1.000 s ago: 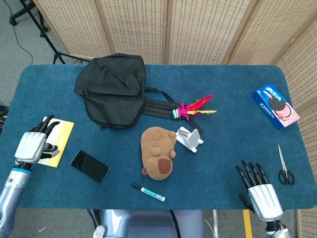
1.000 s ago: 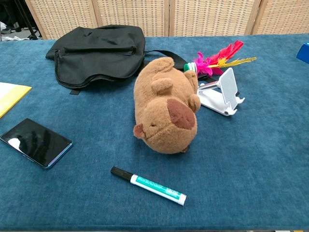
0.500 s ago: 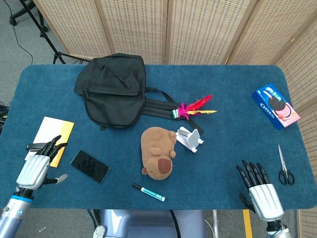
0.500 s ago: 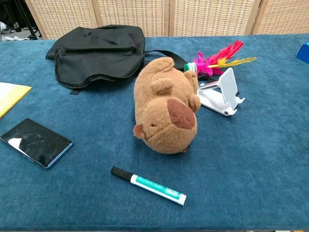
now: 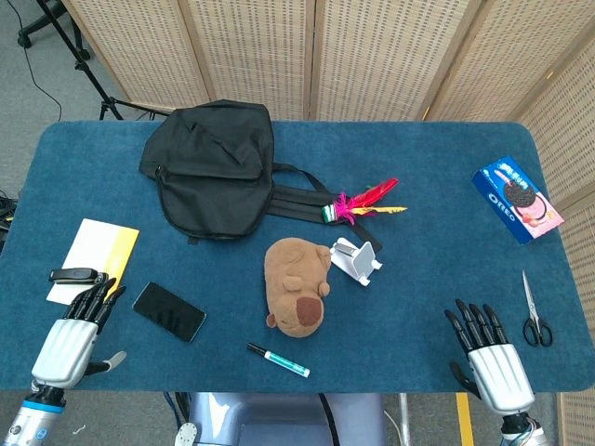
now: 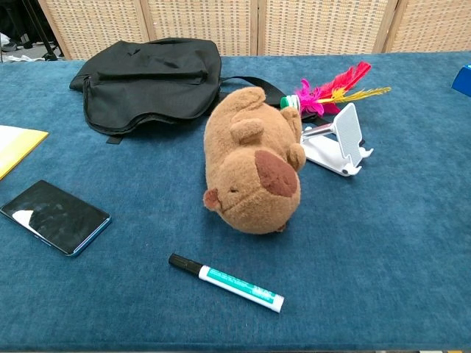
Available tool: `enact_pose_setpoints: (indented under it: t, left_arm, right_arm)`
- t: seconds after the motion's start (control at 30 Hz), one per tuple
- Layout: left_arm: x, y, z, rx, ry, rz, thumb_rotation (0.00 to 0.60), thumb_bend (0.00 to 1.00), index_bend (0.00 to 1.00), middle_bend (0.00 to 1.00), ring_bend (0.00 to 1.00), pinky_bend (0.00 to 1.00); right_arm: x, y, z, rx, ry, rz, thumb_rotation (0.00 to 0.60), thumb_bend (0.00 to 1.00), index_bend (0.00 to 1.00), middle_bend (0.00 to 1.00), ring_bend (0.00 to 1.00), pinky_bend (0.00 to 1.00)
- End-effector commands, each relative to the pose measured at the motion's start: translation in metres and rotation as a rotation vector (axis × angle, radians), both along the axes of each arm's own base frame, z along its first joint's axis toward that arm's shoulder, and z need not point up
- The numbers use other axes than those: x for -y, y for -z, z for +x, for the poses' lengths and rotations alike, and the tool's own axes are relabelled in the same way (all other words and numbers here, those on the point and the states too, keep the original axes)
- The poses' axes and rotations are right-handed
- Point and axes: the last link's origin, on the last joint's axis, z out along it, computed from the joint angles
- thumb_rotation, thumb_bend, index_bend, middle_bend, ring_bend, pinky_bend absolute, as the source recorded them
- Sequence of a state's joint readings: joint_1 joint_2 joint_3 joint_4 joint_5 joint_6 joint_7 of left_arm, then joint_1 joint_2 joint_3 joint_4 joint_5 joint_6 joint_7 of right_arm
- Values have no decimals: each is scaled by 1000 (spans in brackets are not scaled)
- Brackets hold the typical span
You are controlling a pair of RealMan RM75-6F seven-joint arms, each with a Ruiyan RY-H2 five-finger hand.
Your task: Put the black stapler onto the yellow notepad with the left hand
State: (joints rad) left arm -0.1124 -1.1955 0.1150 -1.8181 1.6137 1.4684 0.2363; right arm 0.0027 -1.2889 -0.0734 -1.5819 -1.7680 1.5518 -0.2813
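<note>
Left hand [image 5: 71, 336] empty; black stapler [image 5: 74, 275] lying on yellow notepad [image 5: 98, 256].

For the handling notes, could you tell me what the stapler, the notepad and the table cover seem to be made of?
Stapler: black, smooth, probably plastic or painted metal; too small to tell.
Notepad: paper, flat matte yellow and white sheets.
Table cover: blue fabric with a short, velvety-looking nap.

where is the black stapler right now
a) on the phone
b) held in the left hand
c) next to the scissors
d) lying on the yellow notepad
d: in the head view the black stapler lies on the near part of the yellow notepad, while the left hand sits nearer the table edge, open and holding nothing.
</note>
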Motion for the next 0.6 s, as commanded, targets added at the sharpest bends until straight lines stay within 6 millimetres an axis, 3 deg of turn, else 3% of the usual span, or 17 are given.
enact_pose_setpoints:
  t: [0.03, 0.6]
  left_arm:
    - [6, 2, 0, -33, 0, -33, 600, 0, 1, 0, 0, 60]
    - [10, 4, 4, -62, 9, -64, 600, 0, 0, 0, 0, 0]
  right_arm:
    - [0, 1, 0, -1, -1, 3, 600, 337, 67, 0, 0, 0]
    - [0, 2, 0, 3, 2, 8, 600, 337, 67, 0, 0, 0]
